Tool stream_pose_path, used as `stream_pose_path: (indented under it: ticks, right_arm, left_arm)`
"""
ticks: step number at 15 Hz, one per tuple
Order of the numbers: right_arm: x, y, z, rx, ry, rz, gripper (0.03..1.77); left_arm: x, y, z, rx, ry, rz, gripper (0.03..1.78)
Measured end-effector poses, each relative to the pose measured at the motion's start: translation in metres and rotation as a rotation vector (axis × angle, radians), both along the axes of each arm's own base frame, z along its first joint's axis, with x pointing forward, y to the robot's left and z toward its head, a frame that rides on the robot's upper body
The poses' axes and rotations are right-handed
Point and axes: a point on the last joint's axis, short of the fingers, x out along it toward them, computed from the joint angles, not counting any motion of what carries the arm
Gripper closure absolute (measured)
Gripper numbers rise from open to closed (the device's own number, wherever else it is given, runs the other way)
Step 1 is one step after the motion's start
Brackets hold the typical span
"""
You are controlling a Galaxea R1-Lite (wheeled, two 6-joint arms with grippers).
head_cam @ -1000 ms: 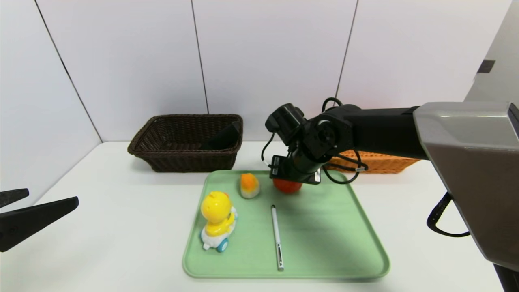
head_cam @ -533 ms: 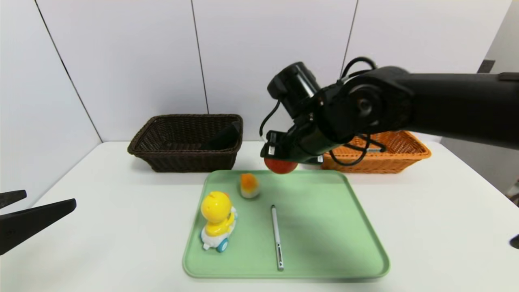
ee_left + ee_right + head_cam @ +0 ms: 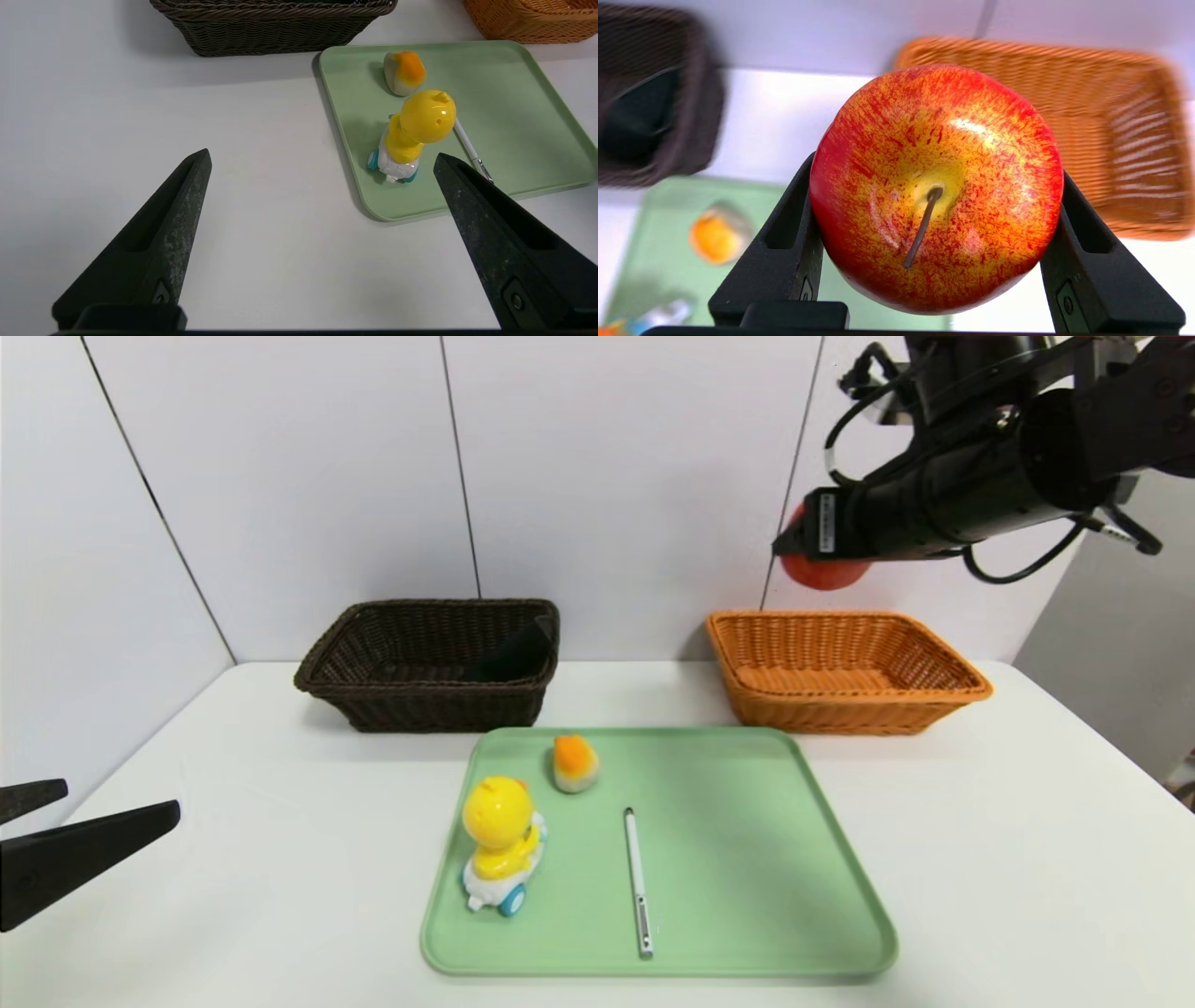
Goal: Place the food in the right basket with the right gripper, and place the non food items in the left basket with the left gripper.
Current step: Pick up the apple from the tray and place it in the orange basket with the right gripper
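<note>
Two baskets stand behind the one green tray [image 3: 747, 896]: one dark brown basket [image 3: 429, 705] and one orange-tan basket [image 3: 845, 709]. One black pouch [image 3: 513, 655] lies in the dark brown one. On the tray are three things: one yellow duck toy [image 3: 501, 840], one white pen [image 3: 637, 882] and one white piece with an orange top [image 3: 574, 763]. One red apple [image 3: 936, 186] hangs above the tray. Two grippers show.

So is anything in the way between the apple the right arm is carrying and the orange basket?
Nothing visible is. The right tool holds the apple in the air higher than the orange basket but still in front of it, with only open air between them, and the basket looks empty.
</note>
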Motion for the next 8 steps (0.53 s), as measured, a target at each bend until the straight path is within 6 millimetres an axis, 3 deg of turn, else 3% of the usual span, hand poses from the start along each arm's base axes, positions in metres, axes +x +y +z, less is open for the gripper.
stream_pose_path:
  ticks: [2, 4, 8]
  right_arm:
    - [0.016, -0.031, -0.002, -0.023, 0.006, -0.055, 0.57]
    - [0.040, -0.051, -0.018, -0.010, 0.040, -0.078, 0.57]
    - [0.087, -0.065, -0.064, 0.004, 0.106, -0.102, 0.57]
  left_arm:
    - [0.001, 0.000, -0.001, 0.000, 0.006, -0.002, 0.12]
    - [0.001, 0.000, -0.002, 0.001, 0.009, -0.002, 0.12]
    - [0.001, 0.000, -0.003, 0.001, 0.010, -0.002, 0.12]
